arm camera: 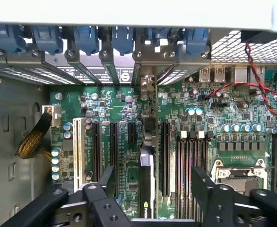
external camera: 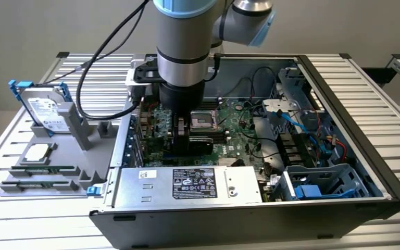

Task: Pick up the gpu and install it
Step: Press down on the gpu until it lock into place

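The gpu (arm camera: 147, 158) stands on edge in a motherboard slot inside the open computer case (external camera: 366, 156). I see it edge-on, with its silver bracket end at the case's rear slot openings. My gripper (arm camera: 152, 189) is directly over it and open. One black finger (arm camera: 108, 179) is on one side of the card and the other finger (arm camera: 202, 187) on the opposite side, each with a clear gap to it. In the exterior view the arm reaches straight down into the case, with the gripper (external camera: 184, 133) low over the green motherboard (external camera: 235, 138).
A grey parts tray (external camera: 82, 179) at the exterior view's left holds a hard drive in a blue frame (external camera: 44, 112), a processor (external camera: 37, 152) and two memory sticks (external camera: 44, 169). The power supply (external camera: 186, 185), drive cage (external camera: 325, 182), CPU socket (arm camera: 238, 175) and red cables (arm camera: 256, 80) crowd the case.
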Motion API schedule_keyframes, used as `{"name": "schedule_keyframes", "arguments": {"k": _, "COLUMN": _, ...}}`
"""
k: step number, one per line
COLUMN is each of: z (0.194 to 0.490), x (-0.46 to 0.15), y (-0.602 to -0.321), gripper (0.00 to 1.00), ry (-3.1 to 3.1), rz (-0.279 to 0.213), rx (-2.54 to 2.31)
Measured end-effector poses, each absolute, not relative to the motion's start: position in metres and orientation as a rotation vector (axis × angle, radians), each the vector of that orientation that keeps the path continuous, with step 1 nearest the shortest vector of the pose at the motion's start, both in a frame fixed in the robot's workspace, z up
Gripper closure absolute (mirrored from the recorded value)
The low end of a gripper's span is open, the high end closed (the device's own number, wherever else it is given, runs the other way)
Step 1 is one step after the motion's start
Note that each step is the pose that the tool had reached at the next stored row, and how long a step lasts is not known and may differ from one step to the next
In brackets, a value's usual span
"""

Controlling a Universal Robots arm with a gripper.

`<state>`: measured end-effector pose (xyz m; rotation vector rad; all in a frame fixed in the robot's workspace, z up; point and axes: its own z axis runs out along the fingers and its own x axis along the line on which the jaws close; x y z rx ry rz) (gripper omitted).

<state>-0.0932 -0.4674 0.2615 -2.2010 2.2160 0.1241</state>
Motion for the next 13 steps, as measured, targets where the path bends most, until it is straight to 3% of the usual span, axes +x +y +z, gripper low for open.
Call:
{"name": "schedule_keyframes", "arguments": {"k": 1, "z": 0.264, "x": -0.093, "y": -0.467, "gripper": 0.24, "ry": 2.216, "rz": 0.125, "rx": -2.201}}
{"name": "schedule_keyframes", "arguments": {"k": 13, "z": 0.305, "x": -0.093, "y": -0.465, "gripper": 0.24, "ry": 2.213, "rz": 0.130, "rx": -2.198}}
